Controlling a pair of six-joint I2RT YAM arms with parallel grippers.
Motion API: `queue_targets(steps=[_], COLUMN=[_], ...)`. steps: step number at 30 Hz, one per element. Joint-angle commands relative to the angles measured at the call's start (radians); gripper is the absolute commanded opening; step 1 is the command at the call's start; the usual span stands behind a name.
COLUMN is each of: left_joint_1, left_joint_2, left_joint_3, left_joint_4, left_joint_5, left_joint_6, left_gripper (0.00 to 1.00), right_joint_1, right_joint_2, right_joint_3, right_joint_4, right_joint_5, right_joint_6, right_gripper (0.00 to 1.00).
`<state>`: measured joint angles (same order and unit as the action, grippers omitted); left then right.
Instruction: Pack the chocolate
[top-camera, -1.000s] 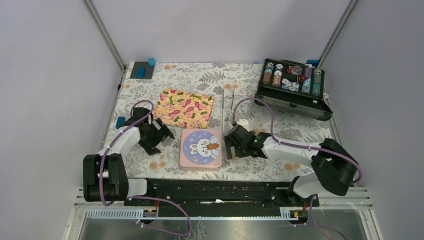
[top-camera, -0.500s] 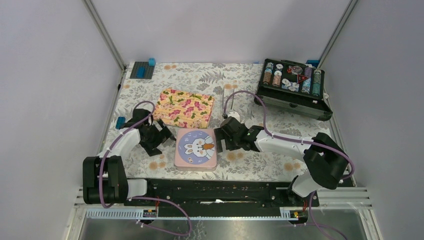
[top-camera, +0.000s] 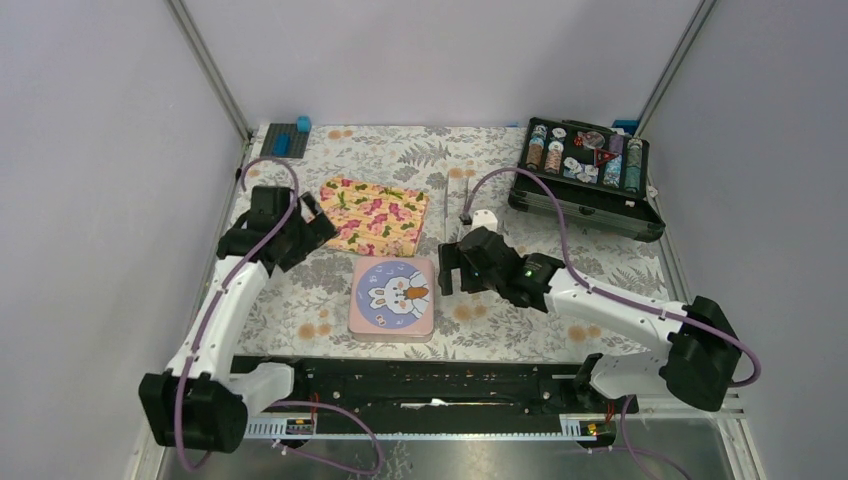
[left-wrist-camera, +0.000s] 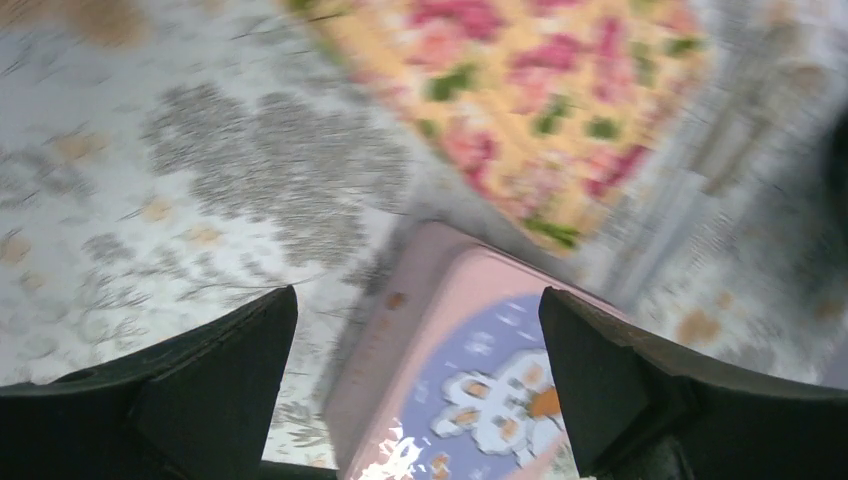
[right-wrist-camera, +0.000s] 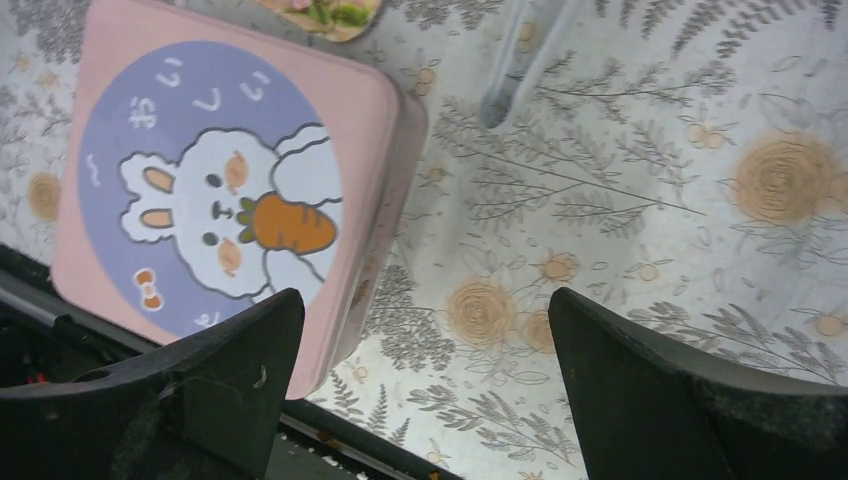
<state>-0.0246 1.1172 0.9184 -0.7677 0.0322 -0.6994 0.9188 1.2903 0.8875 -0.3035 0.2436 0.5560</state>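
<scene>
We see the pink tin (top-camera: 392, 297) shut, a bunny with a carrot on its lid. The left gripper (left-wrist-camera: 417, 305) gapes empty, near its far corner, we think. The right gripper (right-wrist-camera: 425, 300) gapes empty just beside it.

the tabletop (top-camera: 560, 260) is pale grey-white, printed with grey ferns and tan-orange roses. near the front edge, the pink tin (top-camera: 392, 298) bears a lavender circle with a white rabbit and an orange carrot. the yellow cloth (top-camera: 375, 215) has pink flowers and green leaves. at the far right corner, a black case (top-camera: 585, 205) holds striped multicoloured chips (top-camera: 536, 150). blue bricks (top-camera: 303, 124) sit at the far left corner. the left gripper (left-wrist-camera: 415, 295) and right gripper (right-wrist-camera: 425, 295) are black.
</scene>
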Motion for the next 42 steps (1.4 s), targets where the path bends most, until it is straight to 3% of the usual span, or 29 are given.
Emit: queue_targets(steps=[1, 5, 9, 14, 18, 26, 31, 36, 39, 42], left_joint_1=[-0.2, -0.325, -0.358, -0.356, -0.349, -0.347, -0.34, -0.188, -0.066, -0.019], left_joint_2=[-0.046, -0.006, -0.017, 0.013, 0.087, -0.005, -0.024, 0.009, 0.025, 0.03], left_joint_3=[0.146, 0.207, 0.12, -0.061, -0.147, 0.031, 0.126, 0.065, 0.0, -0.068], left_joint_4=[-0.015, -0.035, 0.074, 0.181, 0.216, 0.124, 0.044, -0.021, -0.047, -0.04], left_joint_5=[-0.099, -0.053, 0.103, 0.008, -0.025, -0.018, -0.09, -0.087, -0.095, -0.125], left_joint_6=[0.021, -0.008, -0.081, -0.082, -0.075, -0.069, -0.046, -0.021, 0.001, 0.013], left_gripper=[0.99, 0.99, 0.99, 0.99, 0.99, 0.99, 0.98, 0.98, 0.98, 0.98], right_joint_1=[0.075, 0.176, 0.229, 0.237, 0.24, 0.242, 0.244, 0.245, 0.212, 0.128], right_joint_2=[0.042, 0.098, 0.151, 0.265, 0.302, 0.175, 0.196, 0.228, 0.172, 0.1], right_joint_3=[0.071, 0.114, 0.1, 0.028, 0.071, 0.192, 0.283, 0.282, 0.201, 0.084], right_joint_4=[0.006, -0.016, -0.004, 0.022, -0.057, -0.078, -0.065, -0.033, -0.031, -0.044], right_joint_5=[0.007, 0.053, 0.069, 0.07, 0.082, 0.137, 0.109, 0.122, 0.182, 0.17], right_joint_6=[0.021, 0.05, 0.093, 0.129, 0.121, 0.068, 0.049, 0.075, 0.104, 0.134], right_gripper=[0.99, 1.0, 1.0, 1.0, 1.0, 1.0, 1.0, 1.0, 0.99, 1.0])
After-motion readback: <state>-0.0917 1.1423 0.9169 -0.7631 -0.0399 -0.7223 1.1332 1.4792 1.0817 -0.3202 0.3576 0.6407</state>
